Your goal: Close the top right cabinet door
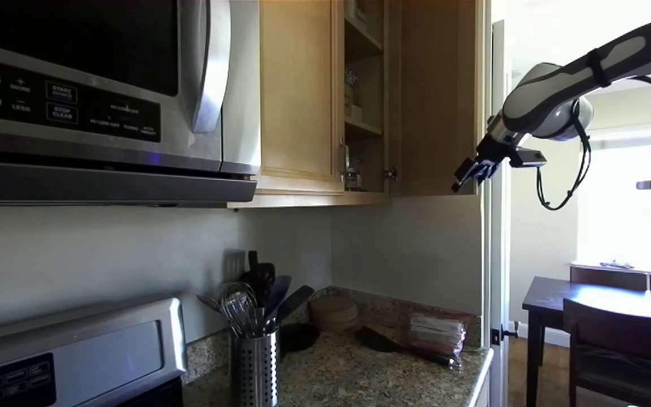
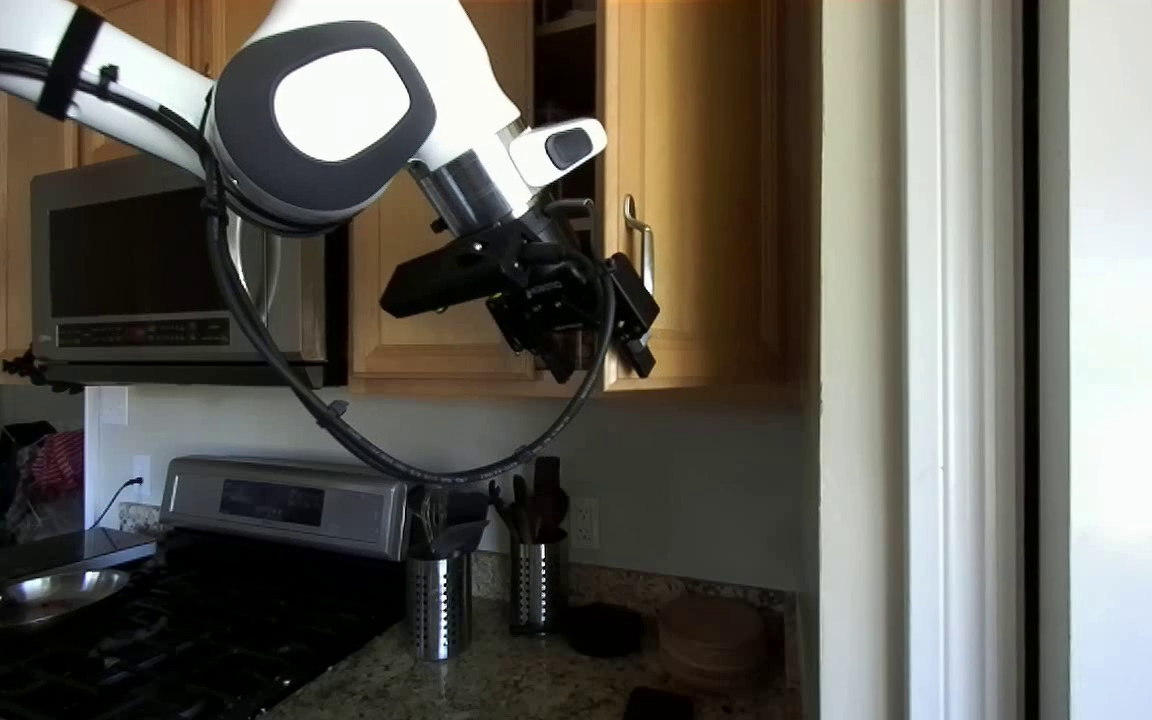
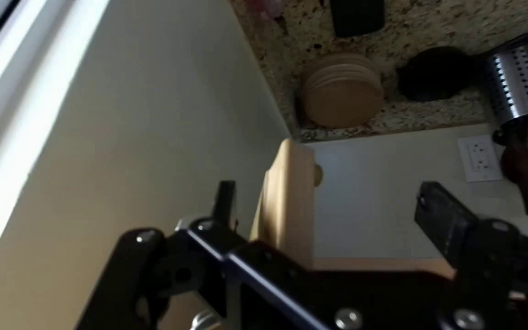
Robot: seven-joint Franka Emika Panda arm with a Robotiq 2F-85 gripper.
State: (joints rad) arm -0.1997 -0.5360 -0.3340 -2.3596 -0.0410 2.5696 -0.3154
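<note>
Above the granite counter [image 1: 337, 373], the white-and-grey robot arm [image 1: 563, 85] extends to the top right cabinet door [image 2: 701, 200]. That door, a tall maple panel, stands open near the side wall [image 1: 410, 249], swung out from its shelves [image 1: 364, 128]; the matching wood door [image 1: 300, 90] beside the opening is closed, next to the steel microwave [image 2: 146, 265]. At the open door's lower free corner is the black gripper [image 3: 327, 192], its fingers [image 3: 445, 220] spread well apart. The wrist view shows the door's edge between them; whether a finger touches the wood cannot be told. On the counter, a perforated steel utensil holder [image 2: 439, 610] stands near a second one [image 2: 536, 585]. By the door's free edge is its slim silver handle [image 2: 647, 250], partly behind the gripper in an exterior view. A small white outlet [image 2: 586, 523] sits above the counter.
</note>
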